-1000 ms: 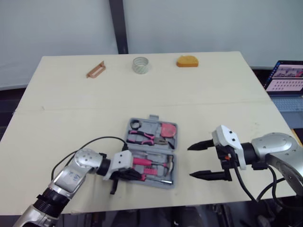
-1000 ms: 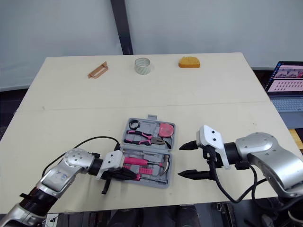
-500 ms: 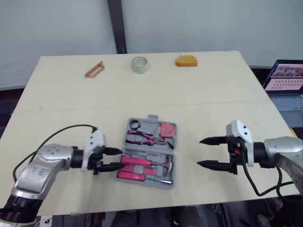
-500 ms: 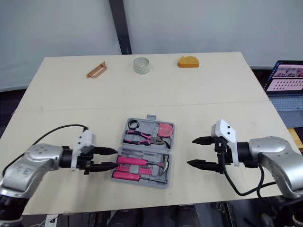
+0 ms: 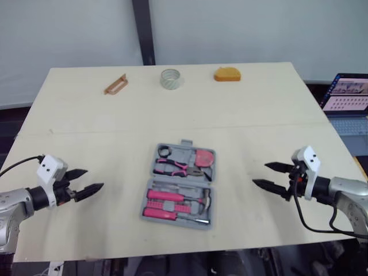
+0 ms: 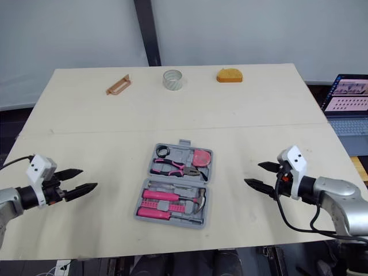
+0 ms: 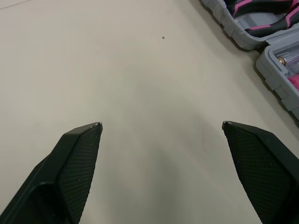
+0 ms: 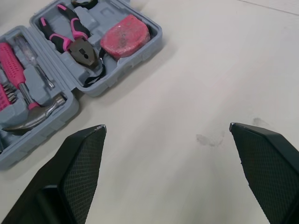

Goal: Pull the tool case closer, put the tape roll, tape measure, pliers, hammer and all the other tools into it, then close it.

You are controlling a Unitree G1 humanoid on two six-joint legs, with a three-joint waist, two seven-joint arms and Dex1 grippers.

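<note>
The grey tool case [image 5: 185, 144] lies open in the middle of the table. Its far half holds pink-handled pliers [image 5: 172, 167], a pink tape measure [image 5: 204, 157] and a small black roll [image 5: 164, 152]. In the near half lie a hammer [image 5: 187, 199] and pink-handled drivers [image 5: 164, 213]. My left gripper [image 5: 94, 179] is open and empty over bare table, well left of the case. At about the same distance to the case's right, my right gripper [image 5: 260, 174] hangs open and empty. The right wrist view takes in the pliers [image 8: 70, 35] and tape measure [image 8: 124, 39].
Along the table's far edge sit a brown bracket [image 5: 115, 84], a clear tape roll [image 5: 171, 79] and an orange object [image 5: 227, 74]. A laptop [image 5: 348, 95] stands off the table to the right. Bare tabletop surrounds the case.
My left gripper opened by the case's near half and drew back to the left. My right gripper drew back to the right, staying open.
</note>
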